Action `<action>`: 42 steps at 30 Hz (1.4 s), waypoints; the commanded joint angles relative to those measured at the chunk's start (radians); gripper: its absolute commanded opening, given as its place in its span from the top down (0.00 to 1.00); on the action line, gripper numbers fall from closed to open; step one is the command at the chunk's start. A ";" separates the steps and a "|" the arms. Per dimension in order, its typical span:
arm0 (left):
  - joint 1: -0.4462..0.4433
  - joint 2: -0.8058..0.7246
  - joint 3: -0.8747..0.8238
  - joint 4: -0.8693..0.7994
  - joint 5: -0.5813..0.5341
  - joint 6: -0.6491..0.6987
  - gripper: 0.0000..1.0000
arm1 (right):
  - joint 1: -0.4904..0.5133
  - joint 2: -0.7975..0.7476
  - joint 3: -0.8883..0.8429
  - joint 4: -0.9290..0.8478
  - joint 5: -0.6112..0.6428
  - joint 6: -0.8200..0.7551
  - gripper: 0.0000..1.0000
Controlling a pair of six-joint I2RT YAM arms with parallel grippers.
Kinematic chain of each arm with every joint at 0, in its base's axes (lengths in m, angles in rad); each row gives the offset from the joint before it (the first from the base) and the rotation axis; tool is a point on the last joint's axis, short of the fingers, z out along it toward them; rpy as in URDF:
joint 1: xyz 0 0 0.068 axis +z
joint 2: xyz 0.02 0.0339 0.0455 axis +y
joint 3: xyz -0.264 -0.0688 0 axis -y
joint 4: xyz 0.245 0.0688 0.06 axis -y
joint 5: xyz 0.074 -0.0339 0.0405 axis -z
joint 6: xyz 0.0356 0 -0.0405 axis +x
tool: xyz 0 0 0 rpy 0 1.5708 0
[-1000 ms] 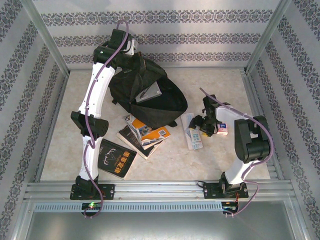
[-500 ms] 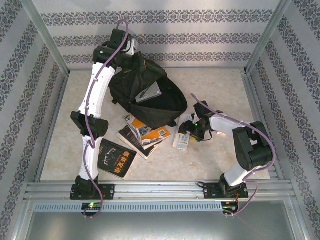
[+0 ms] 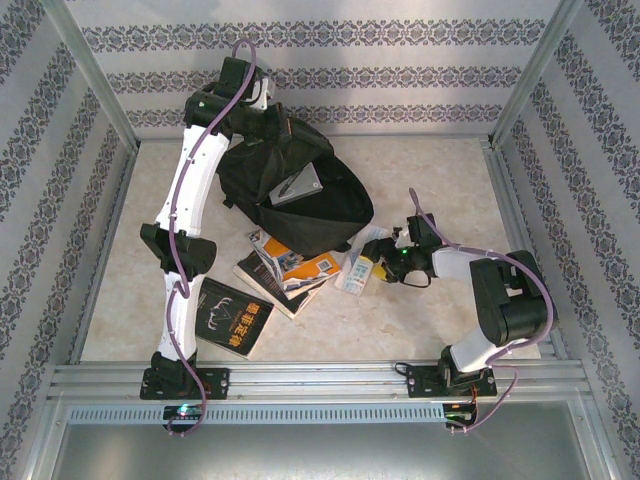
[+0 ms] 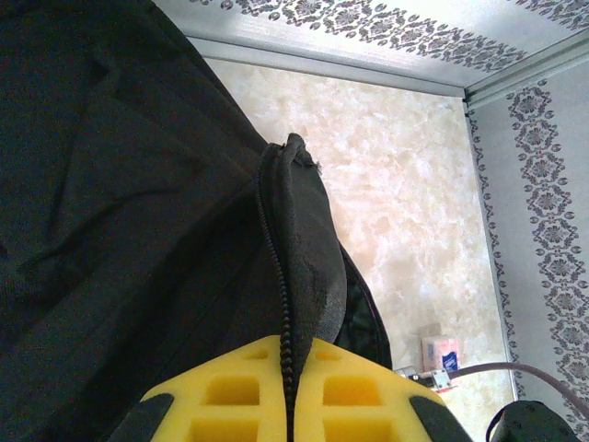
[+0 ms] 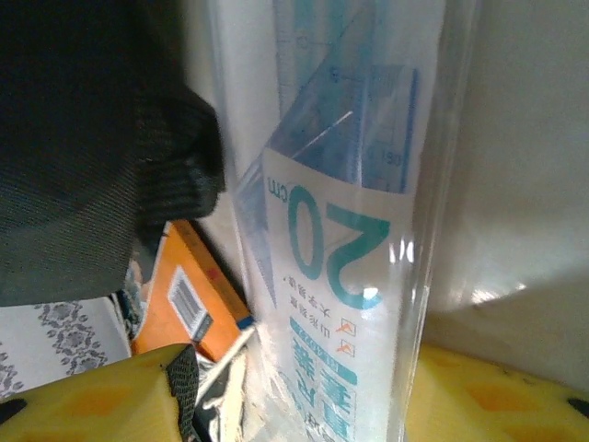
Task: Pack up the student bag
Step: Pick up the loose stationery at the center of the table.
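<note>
right tool [image 5: 296,398] around ruler pack [image 5: 342,230]

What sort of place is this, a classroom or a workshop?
Likely a staged robot test booth, not a real room: the left arm and right arm are bolted to a metal rail, and wallpaper panels box in a marble-look table holding a student bag.

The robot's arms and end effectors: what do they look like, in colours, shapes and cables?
Both arms have white link shells, black joints and black bases. A purple cable runs loosely along the left arm and along the right arm. The left end effector and the right end effector carry yellow pads; the left ones show square recesses.
</note>
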State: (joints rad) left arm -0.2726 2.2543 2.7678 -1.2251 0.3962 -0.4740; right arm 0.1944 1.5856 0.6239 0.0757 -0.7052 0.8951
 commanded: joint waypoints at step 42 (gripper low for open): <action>0.017 -0.054 0.047 0.035 0.012 -0.030 1.00 | 0.022 -0.339 0.123 -0.379 0.384 -0.096 1.00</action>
State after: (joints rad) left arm -0.2665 2.2520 2.7663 -1.2270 0.4103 -0.4789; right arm 0.2012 1.3270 0.6651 -0.1299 -0.4599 0.8375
